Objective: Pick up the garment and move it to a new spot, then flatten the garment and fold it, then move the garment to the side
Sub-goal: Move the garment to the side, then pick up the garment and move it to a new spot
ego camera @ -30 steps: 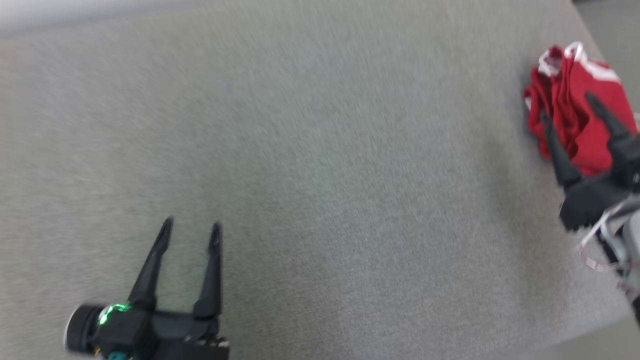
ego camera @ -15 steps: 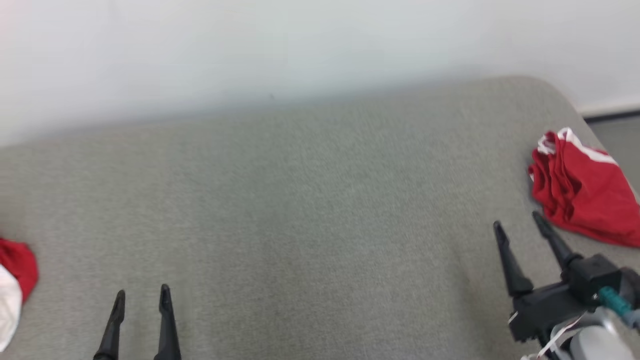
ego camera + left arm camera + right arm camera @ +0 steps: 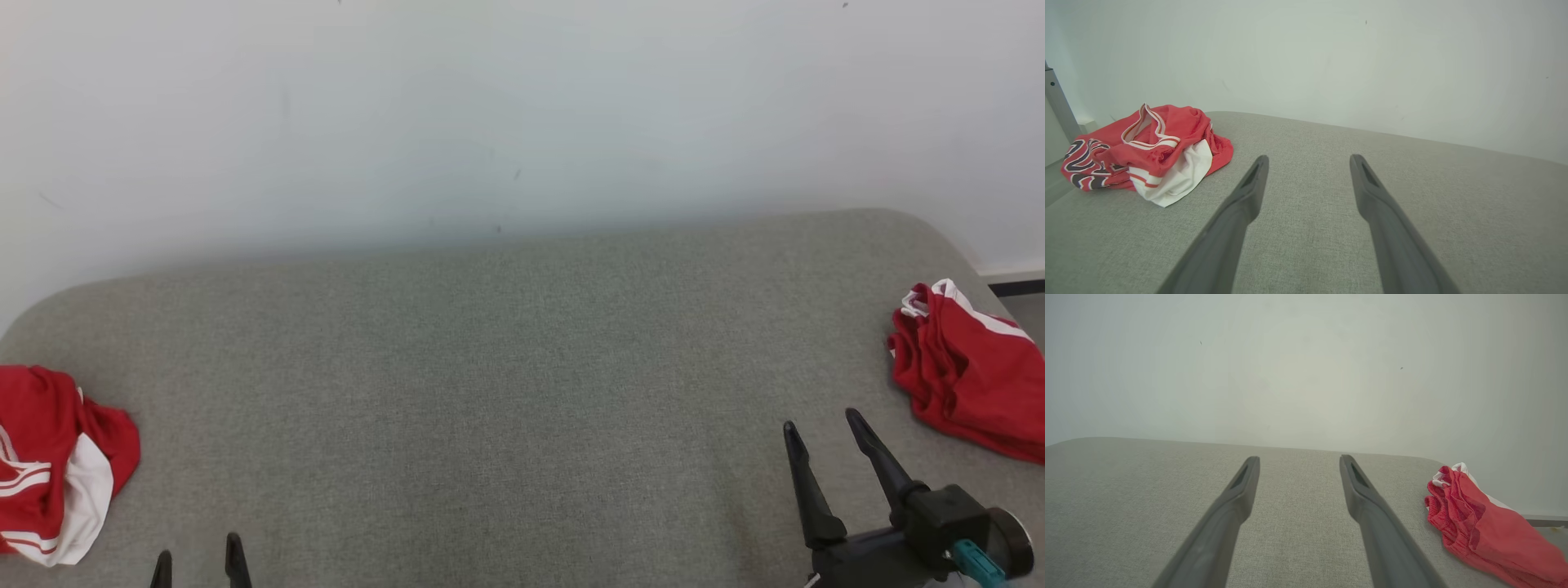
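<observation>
At far left edge of grey surface (image 3: 506, 367) you have left garment (image 3: 49, 461): crumpled red heap, white panel, striped trim, lying loose. Just right of it, at bottom edge, your left gripper (image 3: 199, 555): fingertips poke up in head view; wrist view gives fingers spread wide, nothing between them. White wall (image 3: 522, 106) runs behind surface. Further right, your right gripper (image 3: 820, 422): fingers wide apart, holding nothing, near right garment (image 3: 967, 384) but not touching. That one sits at far right edge: bunched red, white trim.
</observation>
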`<state>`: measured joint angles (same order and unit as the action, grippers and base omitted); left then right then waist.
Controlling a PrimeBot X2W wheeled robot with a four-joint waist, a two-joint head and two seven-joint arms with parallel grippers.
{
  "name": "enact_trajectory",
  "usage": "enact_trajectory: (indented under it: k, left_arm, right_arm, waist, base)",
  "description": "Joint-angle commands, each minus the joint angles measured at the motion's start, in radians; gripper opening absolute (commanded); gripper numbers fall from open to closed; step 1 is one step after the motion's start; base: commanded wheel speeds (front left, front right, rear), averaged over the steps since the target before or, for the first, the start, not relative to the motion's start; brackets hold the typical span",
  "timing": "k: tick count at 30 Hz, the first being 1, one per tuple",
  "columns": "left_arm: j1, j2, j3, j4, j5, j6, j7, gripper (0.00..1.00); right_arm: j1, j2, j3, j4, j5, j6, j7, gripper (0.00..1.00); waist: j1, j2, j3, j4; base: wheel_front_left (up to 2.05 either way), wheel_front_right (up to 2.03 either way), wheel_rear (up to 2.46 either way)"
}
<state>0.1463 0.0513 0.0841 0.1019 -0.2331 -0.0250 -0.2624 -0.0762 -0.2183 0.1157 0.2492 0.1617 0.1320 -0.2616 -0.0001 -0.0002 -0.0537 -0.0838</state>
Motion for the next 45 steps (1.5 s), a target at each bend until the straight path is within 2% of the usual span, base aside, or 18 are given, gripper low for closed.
enact_trajectory:
  k: [1, 13, 34, 45]
  left_arm:
    - [0.026, -0.002, 0.013, 0.011, -0.006, 0.000, -0.003, 1.00]
    - [0.056, -0.001, 0.040, 0.039, 0.007, -0.032, -0.003, 1.00]
    - [0.047, -0.002, 0.047, 0.043, 0.008, -0.045, -0.003, 1.00]
    - [0.038, -0.002, 0.048, 0.046, 0.015, -0.047, -0.003, 1.00]
  right_arm:
    - [0.027, 0.014, -0.022, 0.001, -0.016, -0.003, -0.004, 1.00]
    - [0.099, 0.070, -0.134, -0.015, -0.057, -0.003, -0.004, 1.00]
    - [0.100, 0.076, -0.111, -0.020, -0.041, -0.003, -0.004, 1.00]
    - [0.104, 0.079, -0.109, -0.019, -0.031, -0.003, -0.004, 1.00]
  waist:
    - [0.0001, 0.0002, -0.023, 0.012]
    - [0.0001, 0.0002, -0.038, 0.008]
    - [0.0001, 0.0002, -0.026, -0.013]
    - [0.0001, 0.0002, -0.029, 0.045]
  base:
    - [0.00, 0.00, 0.00]
    - [0.00, 0.00, 0.00]
    - [0.00, 0.00, 0.00]
    - [0.00, 0.00, 0.00]
